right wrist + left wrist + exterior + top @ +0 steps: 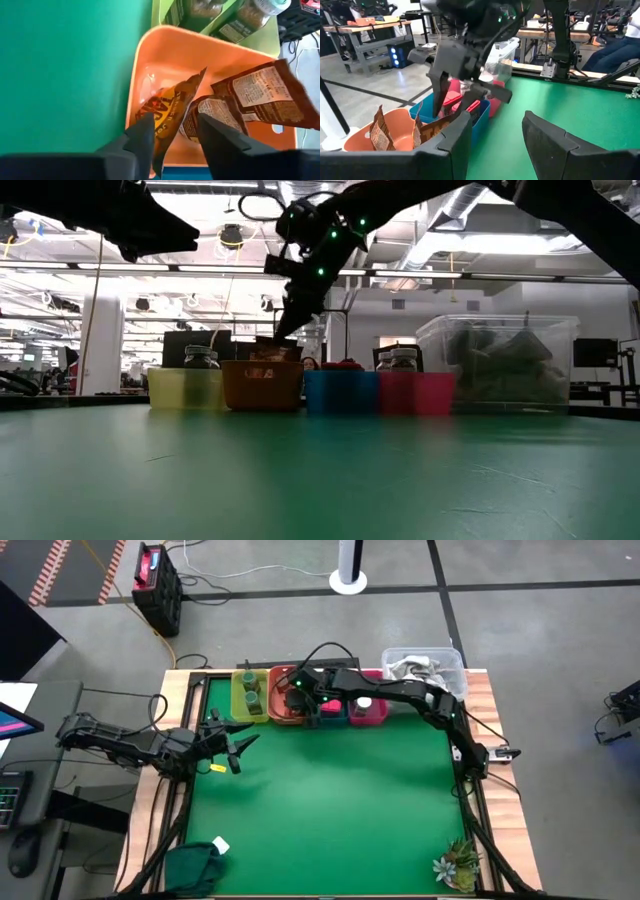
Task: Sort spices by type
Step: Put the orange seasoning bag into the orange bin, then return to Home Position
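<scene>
The brown-orange pouches (220, 115) lie in the orange bin (150, 65), one leaning between the parted fingers of the right hand (172, 131) just above it. Lifting away could snag that pouch and drag it out. The left hand (232, 745) waits half open over the tabletop (340, 800).

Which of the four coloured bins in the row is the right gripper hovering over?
The orange bin, second from the left between the yellow bin and the blue one. The right gripper hangs open above its brown-orange pouches.

A: Lighting? Even overhead; ceiling strip lights (420, 275) glare bright in the low view.
B: Faults? Arms silhouetted there; near green table (320, 480) soft; wrist views slightly blurred.
</scene>
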